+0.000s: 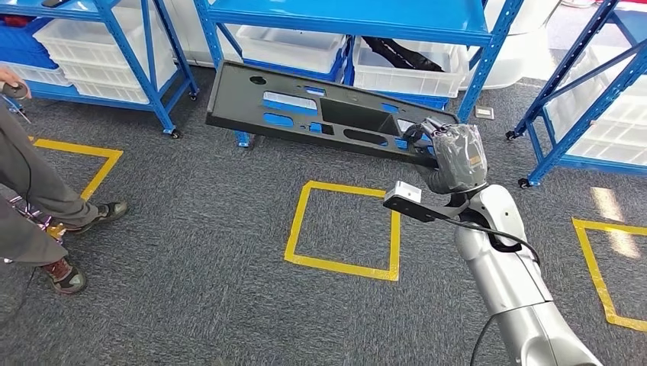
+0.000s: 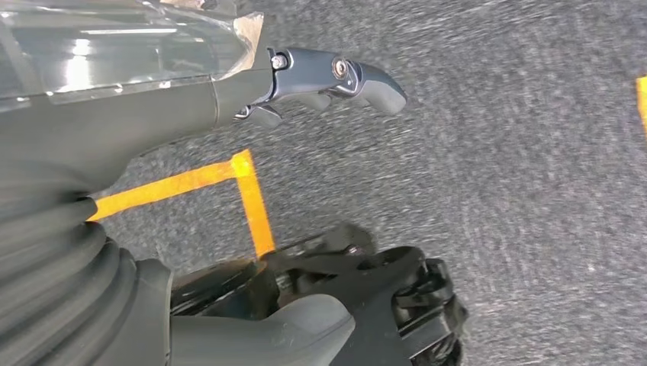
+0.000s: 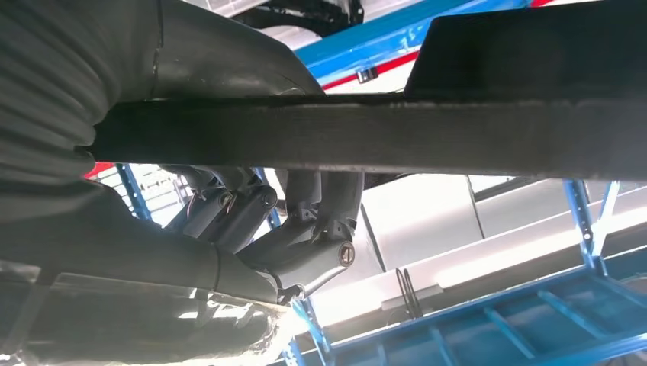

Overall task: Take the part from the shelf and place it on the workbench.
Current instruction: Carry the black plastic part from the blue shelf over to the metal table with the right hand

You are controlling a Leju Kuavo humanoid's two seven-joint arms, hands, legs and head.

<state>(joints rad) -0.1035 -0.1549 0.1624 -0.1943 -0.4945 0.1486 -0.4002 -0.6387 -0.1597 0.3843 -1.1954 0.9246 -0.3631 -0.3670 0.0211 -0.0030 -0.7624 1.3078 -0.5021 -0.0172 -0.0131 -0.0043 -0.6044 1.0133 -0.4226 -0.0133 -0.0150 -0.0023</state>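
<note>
1. Gripping the long black part (image 1: 320, 114) at its right end with the right hand (image 1: 450, 156), fingers curled around the near edge; seen in the right wrist view as dark fingers (image 3: 305, 229) wrapped under the flat black edge of the part (image 3: 366, 133).
2. Holding the part off the floor, tilted, with its far left end reaching toward the blue shelf (image 1: 343, 19) and its long body hanging in front of the white bins (image 1: 408, 72) on the bottom level.
3. Hanging over grey carpet (image 1: 214, 252), with the left hand (image 2: 320, 80) holding nothing; whether its fingers are apart or curled, cannot tell.
4. Leaving open carpet around the yellow taped square (image 1: 343, 229) just below the part's near edge.
5. Standing at the left edge, a person's legs and shoes (image 1: 69, 244), well apart from the part.
6. Crowding the right side, another blue shelf frame (image 1: 580, 91), near the right hand.
</note>
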